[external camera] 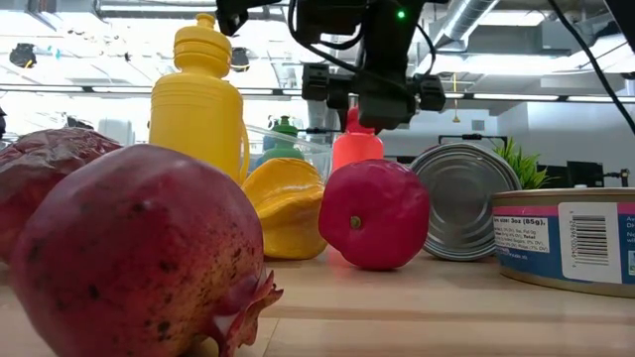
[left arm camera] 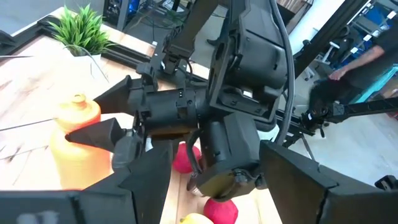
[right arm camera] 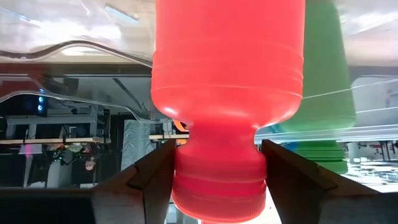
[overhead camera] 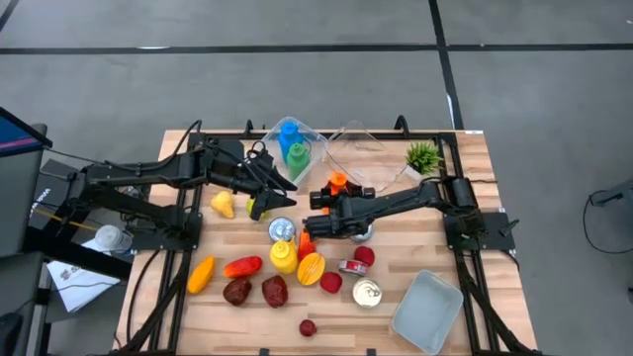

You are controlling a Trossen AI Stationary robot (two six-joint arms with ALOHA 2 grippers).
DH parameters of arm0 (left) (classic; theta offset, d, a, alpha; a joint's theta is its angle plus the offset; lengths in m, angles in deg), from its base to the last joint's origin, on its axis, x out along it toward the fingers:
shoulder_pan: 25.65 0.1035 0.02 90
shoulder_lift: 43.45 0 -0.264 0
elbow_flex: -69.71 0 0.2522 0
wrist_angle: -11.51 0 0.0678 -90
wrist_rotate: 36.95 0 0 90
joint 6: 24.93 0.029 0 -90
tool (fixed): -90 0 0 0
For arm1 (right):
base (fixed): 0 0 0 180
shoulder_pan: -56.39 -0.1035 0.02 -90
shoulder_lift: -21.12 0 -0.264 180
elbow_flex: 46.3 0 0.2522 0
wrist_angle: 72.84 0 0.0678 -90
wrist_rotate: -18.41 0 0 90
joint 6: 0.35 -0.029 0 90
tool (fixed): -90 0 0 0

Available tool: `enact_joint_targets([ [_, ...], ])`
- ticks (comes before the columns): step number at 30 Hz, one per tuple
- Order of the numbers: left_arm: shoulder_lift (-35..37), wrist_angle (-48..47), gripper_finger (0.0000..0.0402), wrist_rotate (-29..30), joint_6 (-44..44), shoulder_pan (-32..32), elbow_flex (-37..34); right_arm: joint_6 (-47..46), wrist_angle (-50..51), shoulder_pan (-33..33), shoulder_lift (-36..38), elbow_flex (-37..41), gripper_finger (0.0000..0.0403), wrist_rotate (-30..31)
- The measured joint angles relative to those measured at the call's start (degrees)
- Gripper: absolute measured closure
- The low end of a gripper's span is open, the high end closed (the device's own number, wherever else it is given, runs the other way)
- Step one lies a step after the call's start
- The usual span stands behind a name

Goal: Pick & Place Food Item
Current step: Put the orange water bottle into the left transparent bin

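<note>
Wooden table, room beyond.

- Right gripper: mid-table, reaching in from the right. Fingers partly closed, one on each side of the cap end of the orange bottle, pressed against it.
- Orange bottle: near the table's middle, just in front of the clear tubs. Whether its base rests on the wood cannot be told.
- Left gripper: just left of the right gripper and facing it. Fingers spread apart, nothing between them.
- Clear tub: far edge; holds a blue bottle and a green bottle.
- Plant: far right corner.
- Yellow bottle: upright, nearer the front, among loose fruit.
- Can: front, beside the grey tray.
</note>
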Motion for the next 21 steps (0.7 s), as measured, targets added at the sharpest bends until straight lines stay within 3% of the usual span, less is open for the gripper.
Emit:
enact_joint_targets([
  [21,0.0,0.0,0.0170,0.0,0.0,-2.0,0.0,-18.2,-0.1,-1.5,-0.1,0.1,0.0157,-3.5],
])
